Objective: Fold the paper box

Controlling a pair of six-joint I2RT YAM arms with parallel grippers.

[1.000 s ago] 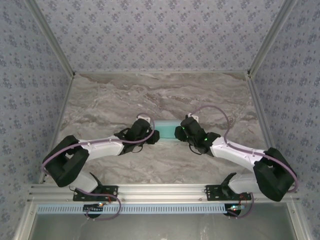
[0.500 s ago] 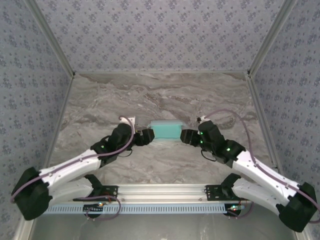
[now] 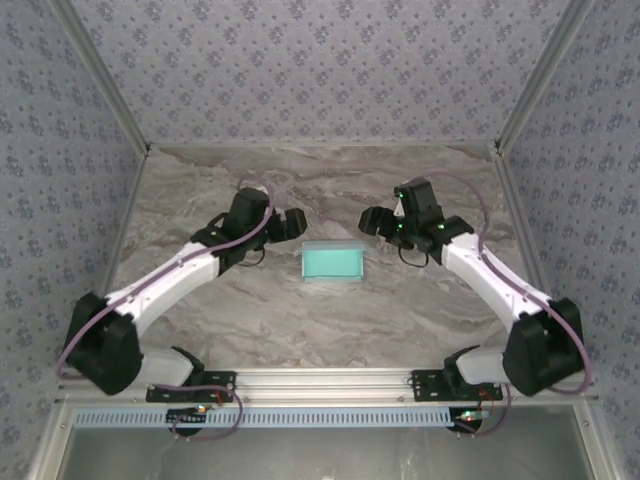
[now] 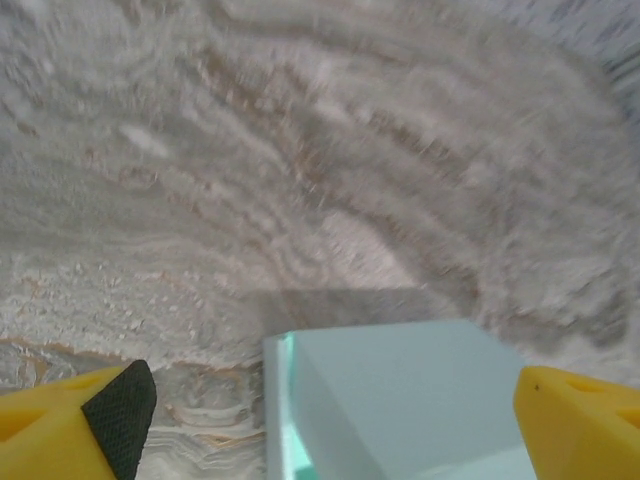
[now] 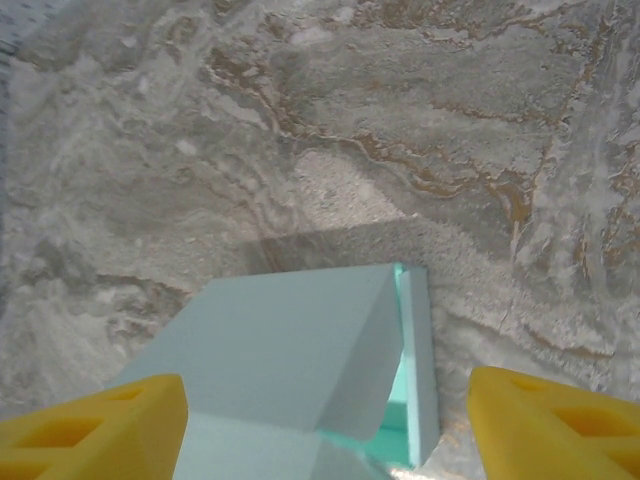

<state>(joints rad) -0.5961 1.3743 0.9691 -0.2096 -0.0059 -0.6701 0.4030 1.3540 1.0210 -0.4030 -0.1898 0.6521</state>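
Left gripper (image 3: 291, 224): fingers spread wide, holding nothing. Right gripper (image 3: 372, 220): likewise wide apart and empty. Paper box (image 3: 334, 264) lies on the marble tabletop (image 3: 200, 180) between both grippers, slightly nearer the bases, touching neither. One end gapes, showing brighter aqua.
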